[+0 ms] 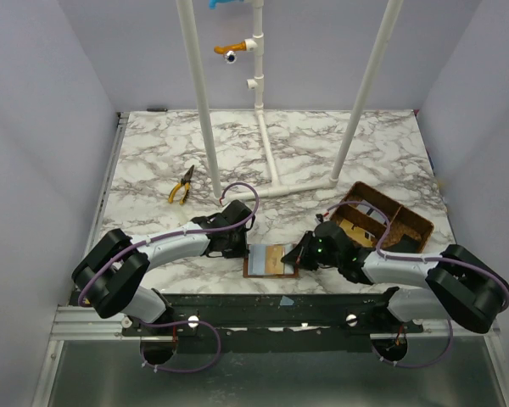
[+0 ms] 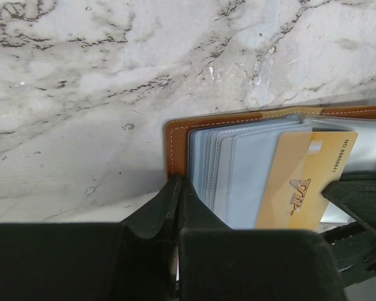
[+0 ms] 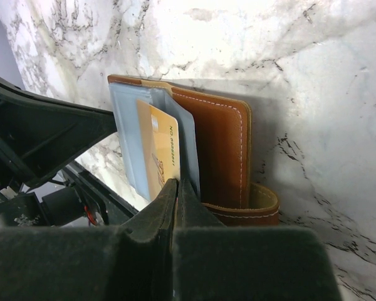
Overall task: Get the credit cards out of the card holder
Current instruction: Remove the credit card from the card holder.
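Black metal rail [image 1: 237, 309] nearest, along the table's near edge, carrying both arm bases. Just beyond it, on the white-and-grey marble tabletop [image 1: 153, 161], left gripper [image 1: 240, 248] and right gripper [image 1: 299, 254] low and facing each other, with the card holder [image 1: 270, 259] lying open and flat between them.

Left gripper: fingers pressed together, tips at the holder's brown leather edge on its own side, just beside the fanned blue-grey clear pockets [image 2: 238, 175]. Impossible to tell whether any sheet is caught between them.

Right gripper: fingers likewise pressed together, tips at the near edge of the pockets. Brown cover and snap tab [image 3: 263, 205] just to the right of the tips in its wrist view.

One yellowish credit card [image 2: 307, 179] tucked in a pocket, most of its face showing, between the two grippers and just beside the right gripper's tips. Other cards not distinguishable.

Black body of each gripper intruding at the side of the other's wrist view and hiding part of the holder.

Farther off, beyond and to the right of the right gripper, brown woven divided basket [image 1: 383, 222], apart from the holder. Beyond and to the left of the left gripper, yellow-handled pliers [image 1: 182, 185], well apart. Farthest, white pipe frame [image 1: 267, 144] standing on the tabletop past both grippers.
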